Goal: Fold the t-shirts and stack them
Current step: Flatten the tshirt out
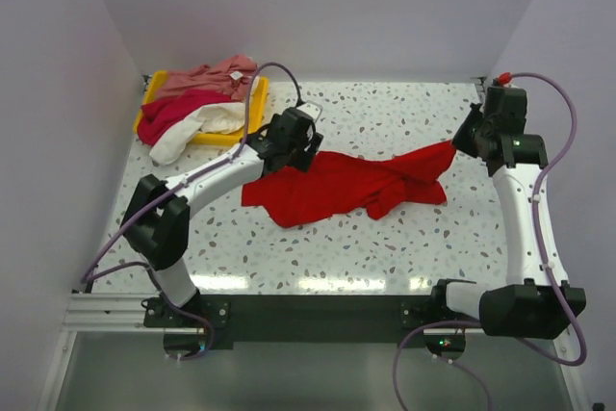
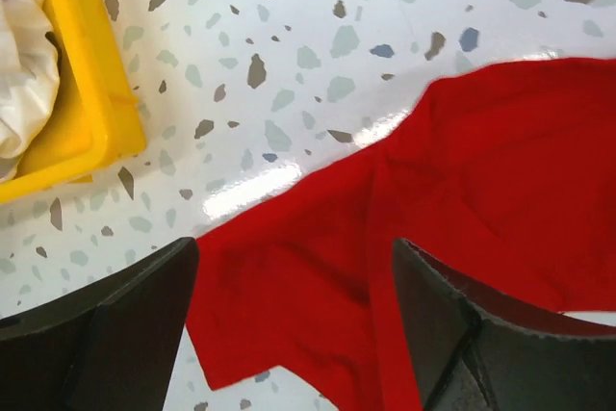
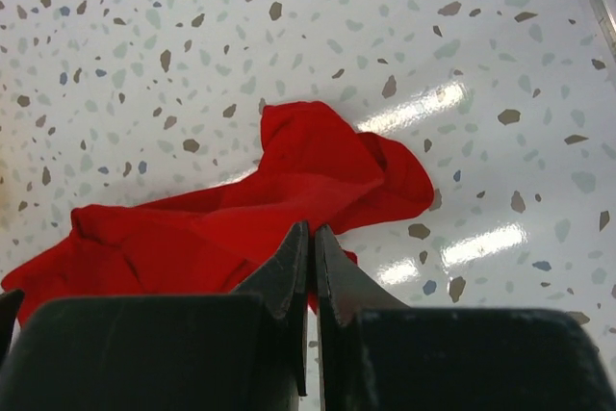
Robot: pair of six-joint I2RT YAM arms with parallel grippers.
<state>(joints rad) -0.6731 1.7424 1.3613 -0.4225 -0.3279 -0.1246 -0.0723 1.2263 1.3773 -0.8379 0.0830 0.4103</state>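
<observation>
The red t-shirt (image 1: 337,188) lies crumpled mid-table; the right gripper (image 3: 312,238) is closed, apparently pinching its right corner; the left gripper (image 2: 294,267) hovers wide open, empty, over the left edge; grasp that edge near its corner, then spread the cloth flat before folding.

The red t-shirt (image 1: 327,190) is matt cloth, the speckled table (image 1: 385,247) glossy.

Bright red soft-cloth t-shirt (image 1: 337,190): unfolded, crumpled, ctr of frame, rt end drawn toward upper right. Dusty pink t-shirt (image 1: 207,79), crimson-magenta t-shirt (image 1: 173,111), cream-white t-shirt (image 1: 197,130): bunched together, upper left.
</observation>
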